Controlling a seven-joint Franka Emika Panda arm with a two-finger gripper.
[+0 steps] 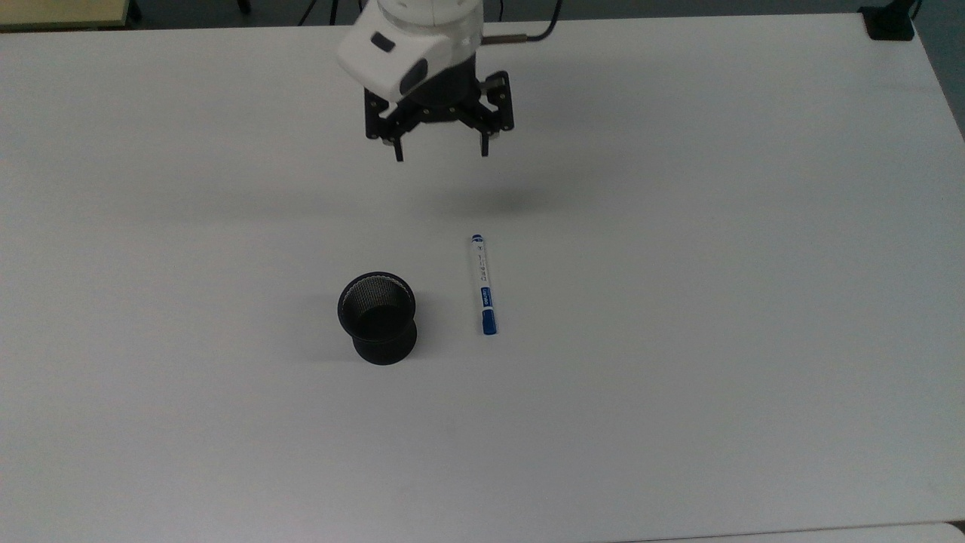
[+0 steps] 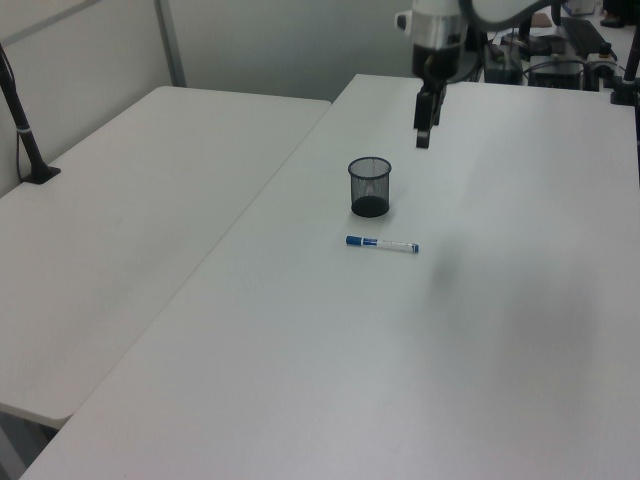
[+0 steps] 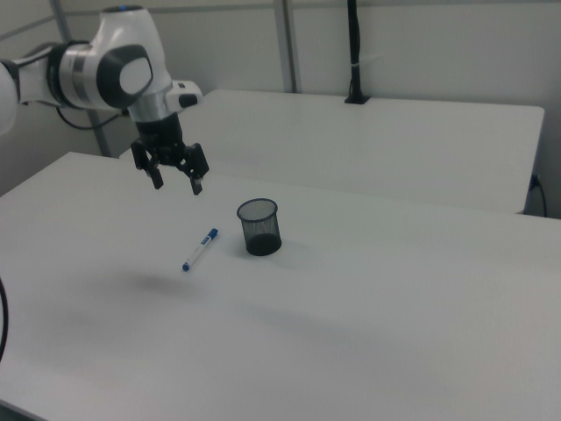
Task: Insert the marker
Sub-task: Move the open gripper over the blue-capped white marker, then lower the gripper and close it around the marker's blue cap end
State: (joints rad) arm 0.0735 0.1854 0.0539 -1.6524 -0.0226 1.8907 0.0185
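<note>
I see the marker (image 1: pixel 482 285) flat on the tabletop (image 1: pixel 716 264), mid-table, well clear of every edge, just beside the upright black mesh cup (image 1: pixel 377 317), not touching it. My gripper (image 1: pixel 441 157) hangs in the air nearer the tabletop's far edge in the top view, fingers (image 1: pixel 485 147) spread apart, holding nothing.

From the left view I see the marker (image 2: pixel 382 244) lying flat on the white counter (image 2: pixel 480 330), blue cap toward the left view's left, just in front of the upright black mesh cup (image 2: pixel 369 186). My gripper (image 2: pixel 424 136) hangs above the counter behind the cup, pointing down, well apart from both.
</note>
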